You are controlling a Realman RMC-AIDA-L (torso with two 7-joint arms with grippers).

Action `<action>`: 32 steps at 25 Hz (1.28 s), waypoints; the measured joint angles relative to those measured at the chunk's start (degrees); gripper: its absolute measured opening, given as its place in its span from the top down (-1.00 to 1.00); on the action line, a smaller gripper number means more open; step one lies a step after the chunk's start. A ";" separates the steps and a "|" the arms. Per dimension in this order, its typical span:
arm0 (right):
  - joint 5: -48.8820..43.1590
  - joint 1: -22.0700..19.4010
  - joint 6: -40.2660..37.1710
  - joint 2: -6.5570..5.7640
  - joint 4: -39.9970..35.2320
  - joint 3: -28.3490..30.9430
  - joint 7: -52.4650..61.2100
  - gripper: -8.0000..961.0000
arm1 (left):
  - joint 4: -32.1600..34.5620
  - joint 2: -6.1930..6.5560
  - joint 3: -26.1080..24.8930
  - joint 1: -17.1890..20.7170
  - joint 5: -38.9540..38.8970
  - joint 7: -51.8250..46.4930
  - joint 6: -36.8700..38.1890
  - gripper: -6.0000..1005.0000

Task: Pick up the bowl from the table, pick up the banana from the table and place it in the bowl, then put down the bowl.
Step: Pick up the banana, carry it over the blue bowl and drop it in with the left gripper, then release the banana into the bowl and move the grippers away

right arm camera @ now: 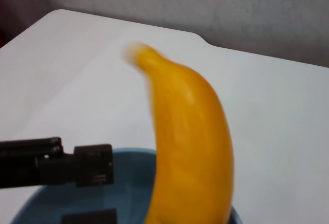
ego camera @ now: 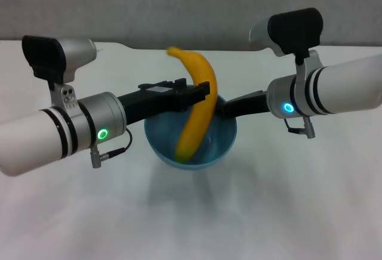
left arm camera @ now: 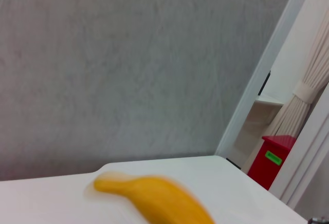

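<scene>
The light-blue bowl (ego camera: 218,144) hangs above the white table (ego camera: 298,212), with its shadow below it. My right gripper (ego camera: 225,108) is shut on its right rim. The yellow banana (ego camera: 200,105) stands tilted in the bowl, its lower end inside and its upper end sticking out past the far rim. My left gripper (ego camera: 206,93) is at the banana's middle, over the bowl. In the right wrist view the left gripper's fingers (right arm camera: 95,165) stand apart, just beside the banana (right arm camera: 190,147) and over the bowl (right arm camera: 51,203). The left wrist view shows the banana's end (left arm camera: 154,196).
A grey wall runs behind the table. The table's far edge has a shallow notch (ego camera: 128,46). In the left wrist view a red box (left arm camera: 275,157), a white door frame and a curtain stand beyond the table's end.
</scene>
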 joint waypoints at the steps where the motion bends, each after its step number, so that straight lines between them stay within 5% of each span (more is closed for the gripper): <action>1: 0.01 0.02 0.00 0.00 0.00 0.00 0.00 0.91 | 0.22 -0.01 0.00 -0.02 -0.03 0.15 0.00 -0.04; 12: -0.16 -0.45 0.37 0.01 0.55 0.77 0.00 0.90 | -0.27 0.55 -4.83 0.39 0.37 0.37 -0.59 -0.80; 23: -0.58 -1.03 1.21 -0.14 0.53 2.36 -0.22 0.89 | -1.02 0.73 -13.88 2.90 1.51 6.50 -1.64 -0.80; 32: -5.49 0.36 9.11 -0.58 0.52 9.43 -0.15 0.89 | -0.38 0.33 -13.02 4.09 3.26 25.50 3.17 -0.80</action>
